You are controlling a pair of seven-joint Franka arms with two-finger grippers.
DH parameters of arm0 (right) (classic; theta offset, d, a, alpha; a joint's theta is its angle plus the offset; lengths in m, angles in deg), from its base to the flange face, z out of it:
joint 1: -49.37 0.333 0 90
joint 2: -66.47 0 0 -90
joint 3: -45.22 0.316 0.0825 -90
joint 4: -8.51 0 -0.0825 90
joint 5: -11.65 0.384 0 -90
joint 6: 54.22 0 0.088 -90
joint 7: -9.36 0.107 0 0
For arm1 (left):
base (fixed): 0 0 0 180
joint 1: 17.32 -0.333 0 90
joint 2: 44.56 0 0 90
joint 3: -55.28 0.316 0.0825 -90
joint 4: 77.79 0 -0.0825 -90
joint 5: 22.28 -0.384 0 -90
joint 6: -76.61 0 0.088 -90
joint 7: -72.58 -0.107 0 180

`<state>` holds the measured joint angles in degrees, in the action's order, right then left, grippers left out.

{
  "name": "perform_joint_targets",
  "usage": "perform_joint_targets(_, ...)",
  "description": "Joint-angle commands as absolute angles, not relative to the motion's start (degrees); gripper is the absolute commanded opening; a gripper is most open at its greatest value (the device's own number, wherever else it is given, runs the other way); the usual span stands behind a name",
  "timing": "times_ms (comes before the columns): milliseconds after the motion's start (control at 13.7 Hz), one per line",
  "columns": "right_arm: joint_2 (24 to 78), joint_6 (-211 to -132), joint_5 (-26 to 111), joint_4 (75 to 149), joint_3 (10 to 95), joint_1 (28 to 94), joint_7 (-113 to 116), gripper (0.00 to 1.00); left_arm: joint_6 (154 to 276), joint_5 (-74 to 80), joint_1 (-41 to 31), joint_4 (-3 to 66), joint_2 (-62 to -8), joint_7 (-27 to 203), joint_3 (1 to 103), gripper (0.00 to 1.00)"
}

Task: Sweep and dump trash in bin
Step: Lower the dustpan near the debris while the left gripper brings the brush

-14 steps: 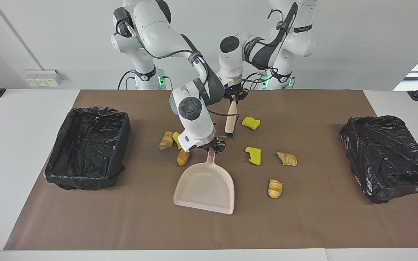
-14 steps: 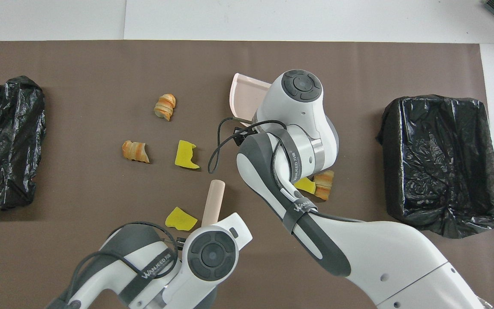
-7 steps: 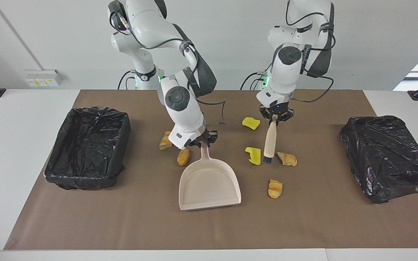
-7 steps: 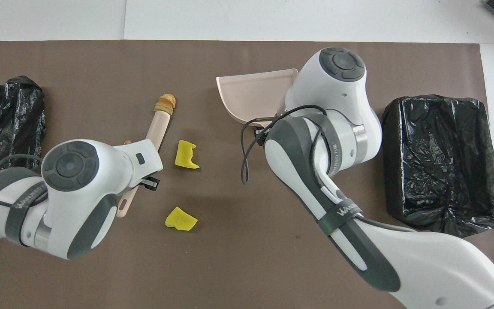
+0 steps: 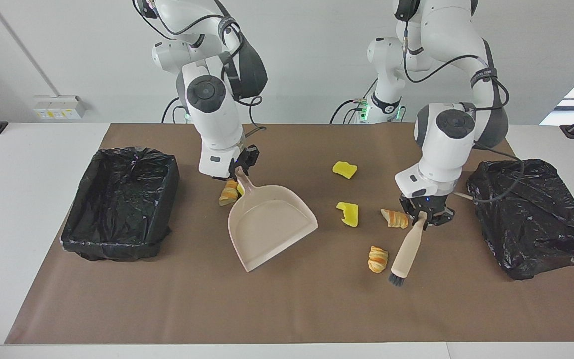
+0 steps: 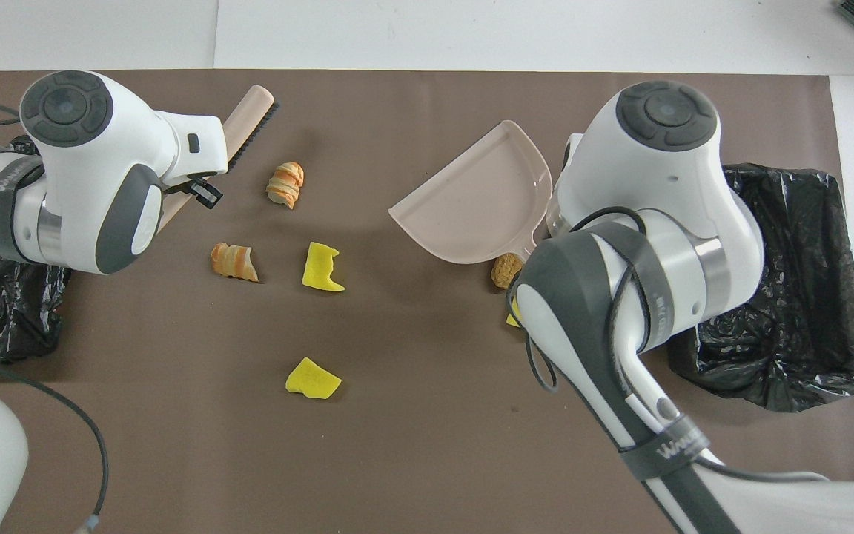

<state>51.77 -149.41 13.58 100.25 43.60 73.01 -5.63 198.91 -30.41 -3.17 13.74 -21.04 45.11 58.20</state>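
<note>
- Trash is seen scattered on the brown mat (image 5: 117, 309), none of it in the pan.
- Left gripper (image 5: 425, 215) is clenched on the brush (image 5: 406, 252) handle's top end, toward the left arm's end of the table; the brush is tilted, bristles held above the mat.
- A croissant bit (image 5: 378, 259) is lying just beside the bristles, apart from them; the same bit (image 6: 285, 184) is seen near the brush head (image 6: 249, 122) from overhead.
- A second croissant piece (image 5: 394, 218) is found just beside the left gripper, nearer to the robots than the first.
- A yellow sponge (image 5: 348, 214) is lying beside that piece, toward the table's middle; another sponge chunk (image 5: 344, 169) is nearer to the robots.
- Right gripper (image 5: 237, 170) is clamped on the dustpan (image 5: 269, 227) handle; the pan is angled, its open mouth pointed away from the robots.
- A bread bit (image 5: 227, 192) with a yellow scrap (image 5: 240, 188) touching it is tucked beside the handle, under the right gripper.
- From overhead a tan bit (image 6: 504, 270) is seen against the pan's handle end.
- One bin (image 5: 122, 202), lined in black and open, is sitting toward the right arm's end.
- A second black-bagged bin (image 5: 531, 214) is sitting toward the left arm's end, beside the left gripper.
</note>
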Motion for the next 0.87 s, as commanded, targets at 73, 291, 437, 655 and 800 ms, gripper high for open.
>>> perform_joint_targets(73, 62.1, -156.5, 8.2, 117.2, 44.1, 77.9, -13.0, 0.0, 196.9, -30.4, -7.3, 3.9, -13.1, 30.1, 56.7, 0.0)
perform_joint_targets(291, 64.6, -158.4, 9.3, 122.6, 44.2, 77.1, -25.7, 0.0, 199.2, -30.3, -7.1, 4.5, -12.0, 20.9, 56.9, 0.0)
perform_joint_targets(437, 66.6, -158.5, 10.6, 125.5, 44.2, 77.4, -27.2, 0.0, 198.5, -30.2, -6.7, 6.0, -12.5, 18.5, 56.9, 0.0)
perform_joint_targets(655, 69.0, -160.2, 11.4, 129.9, 44.3, 77.9, -27.0, 0.0, 196.2, -29.8, -6.2, 12.3, -15.8, 15.4, 56.7, 0.0)
perform_joint_targets(800, 69.9, -160.6, 13.1, 131.0, 44.3, 78.1, -27.5, 0.0, 195.8, -29.8, -4.1, 18.9, -20.3, 14.9, 56.7, 0.0)
